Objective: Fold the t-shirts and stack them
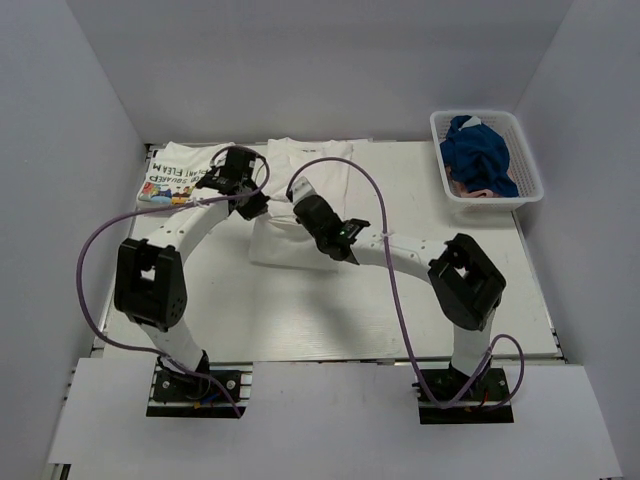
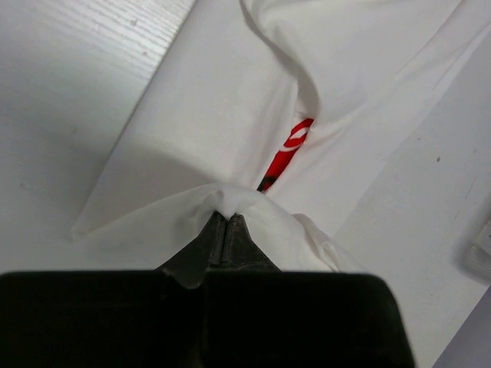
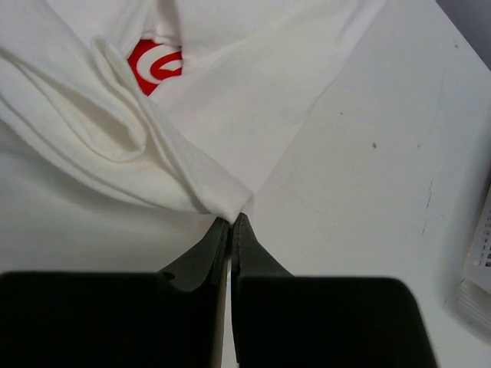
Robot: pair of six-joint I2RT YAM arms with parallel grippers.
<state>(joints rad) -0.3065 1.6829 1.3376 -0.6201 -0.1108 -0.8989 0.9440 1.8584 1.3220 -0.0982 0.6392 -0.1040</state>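
Note:
A white t-shirt (image 1: 310,165) lies partly folded at the middle back of the table, and its red chest print (image 2: 288,149) peeks out between the folds. My left gripper (image 1: 255,207) is shut on a pinch of its fabric (image 2: 228,203) at the shirt's left side. My right gripper (image 1: 301,212) is shut on a folded edge (image 3: 230,201) at the shirt's right side, with the red print (image 3: 153,63) showing beyond it. A second white t-shirt (image 1: 178,172) with black block lettering and a small multicolour graphic lies flat at the far left back.
A white mesh basket (image 1: 520,140) holding a blue garment (image 1: 478,150) stands at the back right corner. Grey walls enclose the white table (image 1: 400,300) on three sides. Purple cables loop from both arms.

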